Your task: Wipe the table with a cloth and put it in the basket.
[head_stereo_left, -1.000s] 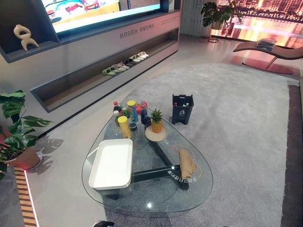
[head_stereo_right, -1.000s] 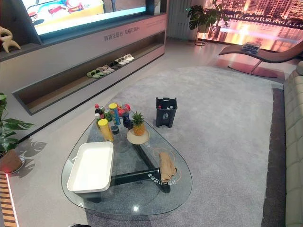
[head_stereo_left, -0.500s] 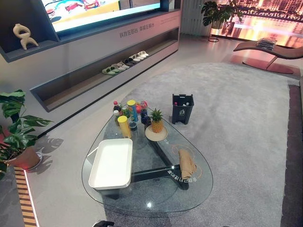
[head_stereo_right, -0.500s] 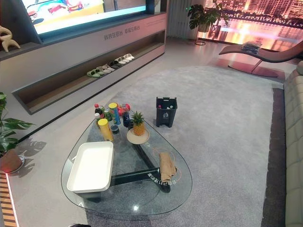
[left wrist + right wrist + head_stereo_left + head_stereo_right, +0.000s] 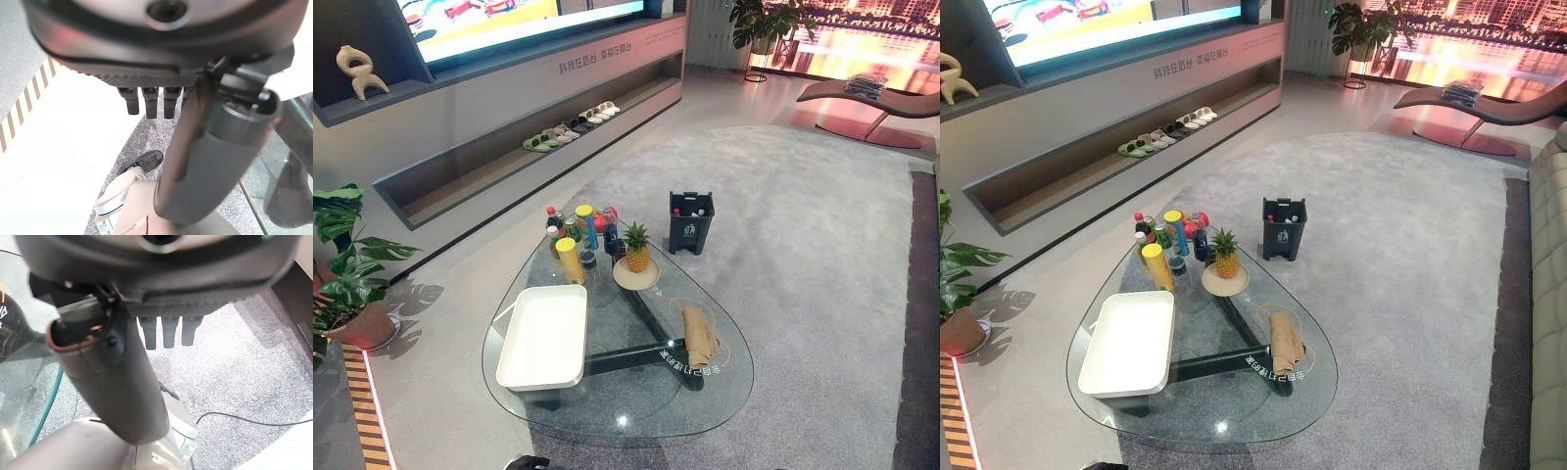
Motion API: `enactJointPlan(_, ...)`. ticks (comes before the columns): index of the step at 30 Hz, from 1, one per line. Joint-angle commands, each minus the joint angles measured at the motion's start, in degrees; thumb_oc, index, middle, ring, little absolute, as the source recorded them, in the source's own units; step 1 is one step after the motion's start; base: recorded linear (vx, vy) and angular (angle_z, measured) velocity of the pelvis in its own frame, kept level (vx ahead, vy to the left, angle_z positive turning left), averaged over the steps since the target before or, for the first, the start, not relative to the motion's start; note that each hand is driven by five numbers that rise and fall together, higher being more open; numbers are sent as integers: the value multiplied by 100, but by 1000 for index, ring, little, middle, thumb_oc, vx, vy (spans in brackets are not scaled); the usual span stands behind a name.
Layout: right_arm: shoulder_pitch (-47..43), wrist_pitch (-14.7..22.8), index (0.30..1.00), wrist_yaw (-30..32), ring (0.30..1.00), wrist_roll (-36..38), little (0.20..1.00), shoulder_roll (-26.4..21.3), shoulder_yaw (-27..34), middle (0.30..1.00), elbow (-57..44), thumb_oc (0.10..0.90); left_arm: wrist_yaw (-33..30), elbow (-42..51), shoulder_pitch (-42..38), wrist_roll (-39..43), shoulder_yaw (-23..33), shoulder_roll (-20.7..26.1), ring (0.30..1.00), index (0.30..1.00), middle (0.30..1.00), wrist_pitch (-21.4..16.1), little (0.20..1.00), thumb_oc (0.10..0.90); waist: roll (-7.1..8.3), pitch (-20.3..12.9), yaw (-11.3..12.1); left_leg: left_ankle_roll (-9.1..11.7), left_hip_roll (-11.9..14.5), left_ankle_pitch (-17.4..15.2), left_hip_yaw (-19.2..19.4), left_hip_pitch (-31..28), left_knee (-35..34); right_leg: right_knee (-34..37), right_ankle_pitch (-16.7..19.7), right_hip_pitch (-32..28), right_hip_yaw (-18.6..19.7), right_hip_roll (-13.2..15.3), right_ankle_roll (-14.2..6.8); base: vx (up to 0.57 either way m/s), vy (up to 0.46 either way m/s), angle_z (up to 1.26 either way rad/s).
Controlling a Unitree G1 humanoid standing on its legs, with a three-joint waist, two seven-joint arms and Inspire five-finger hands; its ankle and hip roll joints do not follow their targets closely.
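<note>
Nearest, the left hand (image 5: 151, 100) and right hand (image 5: 168, 333) hang beside the glass surface (image 5: 636, 416), fingers straight and apart, holding nothing. Their fingertips are cut short behind each thumb. On the surface's right part lies the tan cloth (image 5: 698, 336), bunched into a strip, its long axis running near to far. The white basket (image 5: 545, 336) sits left of it, apart. Beyond stand a pineapple (image 5: 636, 251) and crowded bottles (image 5: 578, 230), hard to separate.

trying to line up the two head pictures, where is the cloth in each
Left eye view: the tan cloth lies on the glass table, toward its right end, nearer than the pineapple.
Right eye view: the same cloth, right of the white basket.
Shared landmark: the pineapple on its plate.
</note>
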State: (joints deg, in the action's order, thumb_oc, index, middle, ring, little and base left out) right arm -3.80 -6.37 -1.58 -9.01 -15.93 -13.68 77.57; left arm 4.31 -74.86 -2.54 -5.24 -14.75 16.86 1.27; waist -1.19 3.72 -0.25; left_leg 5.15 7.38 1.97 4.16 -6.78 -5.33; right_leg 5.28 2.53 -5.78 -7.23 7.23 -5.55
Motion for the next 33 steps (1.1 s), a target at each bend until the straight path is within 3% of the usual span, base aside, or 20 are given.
enactJointPlan(1, -456, -10, 900, -26, 900, -76, 900, 61, -115, 900, 330, 800, 81, -352, -489, 114, -12, -184, 900, 900, 900, -29, 900, 800, 105, 229, -27, -181, -129, -88, 84, 19, 33, -91, 14, -95, -202, 163, -76, 0, 0, 0)
enactJointPlan(29, -441, -43, 900, -3, 900, 5, 900, 9, -46, 900, 331, 800, 17, -353, -488, 243, 49, -172, 900, 900, 900, 20, 900, 800, 107, 262, -32, -180, -134, -86, 62, 16, 33, -89, 21, -104, -196, 154, -77, 7, -1, 0)
enactJointPlan(33, -385, -133, 900, -16, 900, 20, 900, -147, 23, 900, 284, 800, 8, -269, -387, 373, 120, -59, 900, 900, 900, 35, 900, 800, 93, 394, -44, -162, -122, -13, 58, 91, 33, -137, 45, 24, -98, 135, -75, 75, 2, 0)
